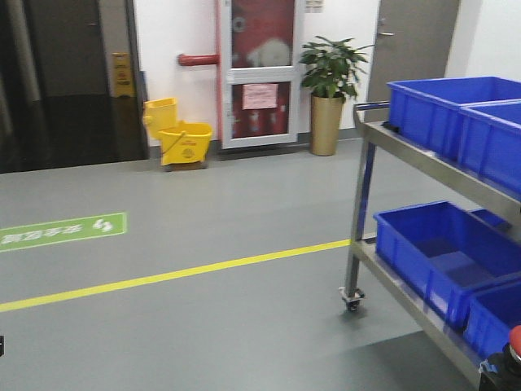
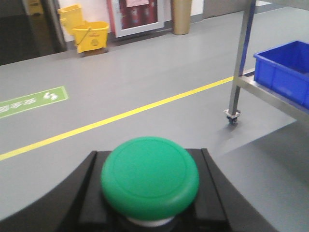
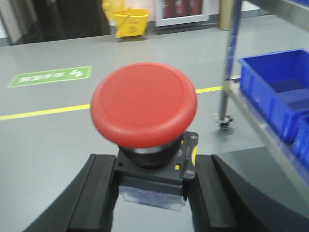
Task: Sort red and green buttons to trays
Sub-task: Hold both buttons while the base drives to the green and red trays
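**A:** Where are the two buttons?

**B:** One is in each hand, held up over the grey floor (image 1: 203,326). The left hand (image 2: 149,193) is clenched on the dark body of the green button (image 2: 149,176), whose cap sits proud of the fingers (image 2: 89,188). The right hand (image 3: 154,193) is grasping the red button (image 3: 144,104) by its black-grey body, just under the wide cap.

**A:** How do you expect them to handle?

**B:** I'd say light, stiff and compact, being hard plastic throughout. The caps are smooth and domed, so a grip there would likely slip, and a push cap may give under pressure. The blocky bodies have flat sides, which makes them the sensible place to hold. The clear part under the red one's body looks like the most delicate spot.

**A:** What does one view show that another doesn't?

**B:** Each wrist view shows only its own grip, close up. The front view shows almost nothing of the hands, only a sliver of the red button (image 1: 514,340) in the bottom right corner. It does show the room, though: the blue bins (image 1: 444,244) on steel shelves, a yellow mop bucket (image 1: 179,134) and a potted plant (image 1: 330,90). No tray, red or green, appears in any view.
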Available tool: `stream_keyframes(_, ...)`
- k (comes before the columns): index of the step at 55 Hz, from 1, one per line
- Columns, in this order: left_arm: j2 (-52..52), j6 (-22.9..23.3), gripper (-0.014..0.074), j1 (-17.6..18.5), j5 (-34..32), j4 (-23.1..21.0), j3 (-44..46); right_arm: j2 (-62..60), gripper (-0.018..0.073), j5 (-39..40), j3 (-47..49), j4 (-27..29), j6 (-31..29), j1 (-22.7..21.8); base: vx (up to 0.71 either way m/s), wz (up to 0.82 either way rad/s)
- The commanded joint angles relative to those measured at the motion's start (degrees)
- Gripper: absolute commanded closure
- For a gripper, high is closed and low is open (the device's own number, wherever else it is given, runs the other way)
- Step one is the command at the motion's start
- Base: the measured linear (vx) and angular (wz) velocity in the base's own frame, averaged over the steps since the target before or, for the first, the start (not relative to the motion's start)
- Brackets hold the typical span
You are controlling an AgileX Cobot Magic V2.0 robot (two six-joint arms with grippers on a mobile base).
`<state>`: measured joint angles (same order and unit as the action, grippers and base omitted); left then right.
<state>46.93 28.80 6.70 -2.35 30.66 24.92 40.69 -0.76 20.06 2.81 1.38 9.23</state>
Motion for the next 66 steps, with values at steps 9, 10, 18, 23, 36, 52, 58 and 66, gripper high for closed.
stream_keyframes(9, -0.43, 0.47, 0.0599, 0.19, -4.18, -0.59, 1.61, -0.41, 0.0567, 4.87, 1.78, -0.55, -0.49, -0.20, 0.58, -0.44)
stream_keyframes(10, -0.43, 0.47, 0.0599, 0.19, -4.18, -0.59, 1.61, -0.41, 0.0567, 4.87, 1.78, -0.55, -0.49, -0.20, 0.56, -0.49)
stream_keyframes(18, -0.43, 0.47, 0.0599, 0.19, -4.18, -0.59, 1.61, -0.41, 0.0567, 4.87, 1.78, -0.55, -0.49, -0.20, 0.53, -0.55)
stream_keyframes(23, -0.43, 0.47, 0.0599, 0.19, -4.18, -0.59, 1.61, -0.41, 0.0567, 4.87, 1.78, -0.55, -0.49, -0.20, 0.49, -0.64)
stream_keyframes(36, -0.43, 0.47, 0.0599, 0.19, -4.18, -0.59, 1.61, -0.41, 0.0567, 4.93, 1.78, -0.55, -0.49, -0.20, 0.41, -0.80)
stream_keyframes(52, -0.46, 0.47, 0.0599, 0.19, -4.13, -0.59, 1.61, -0.41, 0.0567, 4.87, 1.78, -0.55, -0.49, -0.20, 0.31, -0.97)
stream_keyframes(58, -0.46, 0.47, 0.0599, 0.19, -4.13, -0.59, 1.61, -0.41, 0.0567, 4.87, 1.78, -0.55, -0.49, -0.20, 0.25, -0.95)
stream_keyframes(66, -0.46, 0.47, 0.0599, 0.19, -4.13, -0.59, 1.61, -0.41, 0.0567, 4.87, 1.78, -0.55, -0.49, -0.20, 0.21, -0.83)
